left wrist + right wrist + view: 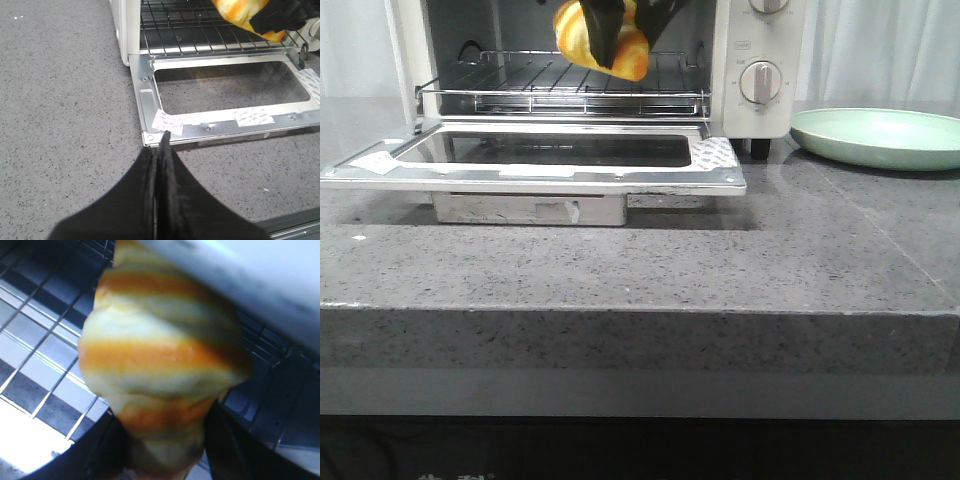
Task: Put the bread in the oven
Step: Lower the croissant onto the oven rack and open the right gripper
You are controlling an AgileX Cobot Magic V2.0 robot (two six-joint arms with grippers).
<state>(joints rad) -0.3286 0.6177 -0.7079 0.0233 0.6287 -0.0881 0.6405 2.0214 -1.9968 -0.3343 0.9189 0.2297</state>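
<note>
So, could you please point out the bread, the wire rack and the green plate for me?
bread (582, 38): front view, on its yellow left side, beside the right pincer's dark finger.
wire rack (520, 80): front view, on the bars left of centre.
green plate (880, 138): front view, on its near rim.

Bread (582, 38): glossy golden-yellow roll w/ orange-brown stripes, tilted, held above wire rack at oven mouth, not touching rack. Oven (757, 110): white countertop unit on table, glass door dropped flat & open, round knobs at right.
</note>
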